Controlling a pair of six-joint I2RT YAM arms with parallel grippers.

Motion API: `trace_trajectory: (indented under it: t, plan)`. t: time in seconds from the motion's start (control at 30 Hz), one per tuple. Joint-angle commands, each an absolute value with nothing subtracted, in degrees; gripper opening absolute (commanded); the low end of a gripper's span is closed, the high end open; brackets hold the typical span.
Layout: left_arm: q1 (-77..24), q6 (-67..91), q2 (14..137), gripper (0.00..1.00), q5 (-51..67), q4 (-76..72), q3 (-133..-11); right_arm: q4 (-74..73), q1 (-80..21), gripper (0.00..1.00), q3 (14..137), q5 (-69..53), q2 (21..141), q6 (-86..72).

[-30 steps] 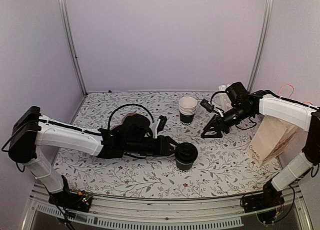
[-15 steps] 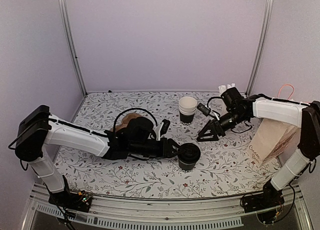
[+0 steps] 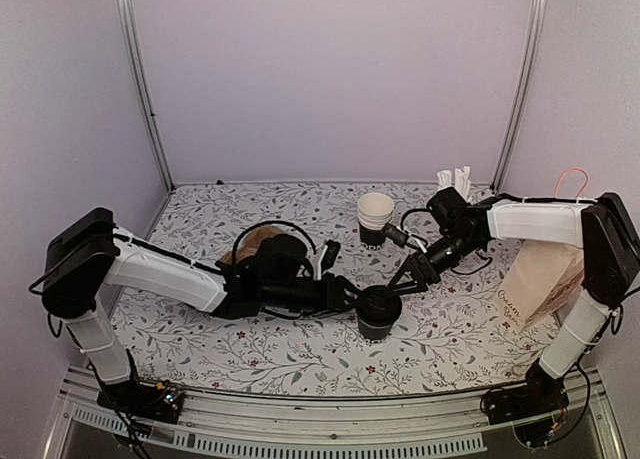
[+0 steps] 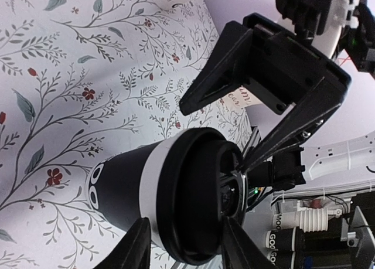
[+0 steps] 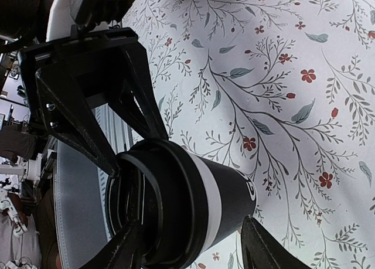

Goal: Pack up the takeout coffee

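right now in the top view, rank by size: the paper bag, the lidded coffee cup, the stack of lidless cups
1. paper bag
2. lidded coffee cup and stack of lidless cups: about alike, the coffee nearer the camera, so unranked

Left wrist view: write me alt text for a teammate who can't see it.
The takeout coffee cup, black lid on, stands on the floral table cover between the left gripper's two fingers, which flank the lid; contact cannot be judged. The right gripper faces it from the far side, jaws open, fingertips close to the lid's rim.
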State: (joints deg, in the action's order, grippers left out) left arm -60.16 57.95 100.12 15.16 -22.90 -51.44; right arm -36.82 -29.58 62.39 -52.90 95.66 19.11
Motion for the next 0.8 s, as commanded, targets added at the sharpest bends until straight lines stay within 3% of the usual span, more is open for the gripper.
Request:
trace_trajectory:
  t: [0.0,0.27,0.77]
  plan:
    - [-58.62,60.98,103.15,0.41,17.49,-26.56,-50.05,-36.74,-29.71,0.57,62.88,-53.62,97.71,19.16]
    - [-57.38,68.62,111.27,0.30,20.75,-27.94,-45.46,-36.02,-29.71,0.39,59.44,-54.71,103.04,20.17]
    - [-56.55,67.12,112.62,0.26,17.98,-19.81,-44.03,-34.25,-29.60,0.36,57.58,-53.90,109.53,20.00]
